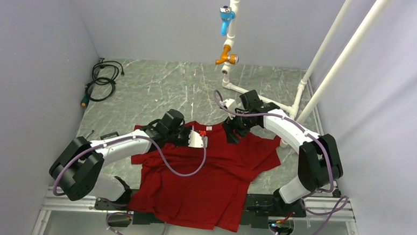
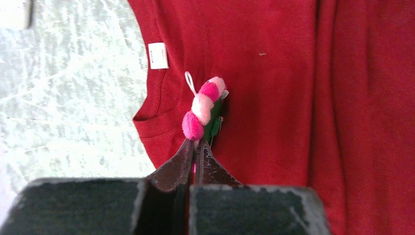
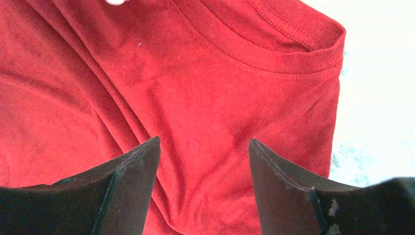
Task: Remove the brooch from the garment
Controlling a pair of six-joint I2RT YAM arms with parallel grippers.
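Just below the collar of the red T-shirt (image 2: 274, 98), the brooch (image 2: 202, 106), a row of pink and white pom-poms on a green backing, lies against the cloth near the white label (image 2: 158, 55). The left gripper (image 2: 195, 146) is clenched on the brooch's lower end, fingers pressed together. The right gripper (image 3: 204, 142) is released, jaws spread over the shirt's shoulder beside the collar. The shirt lies on the marbled table (image 1: 159, 88).

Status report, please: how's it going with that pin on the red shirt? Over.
Left end effector shut on brooch, pink end. Right end effector open over garment, by collar. Brooch not yet off garment. Nothing blocking it.
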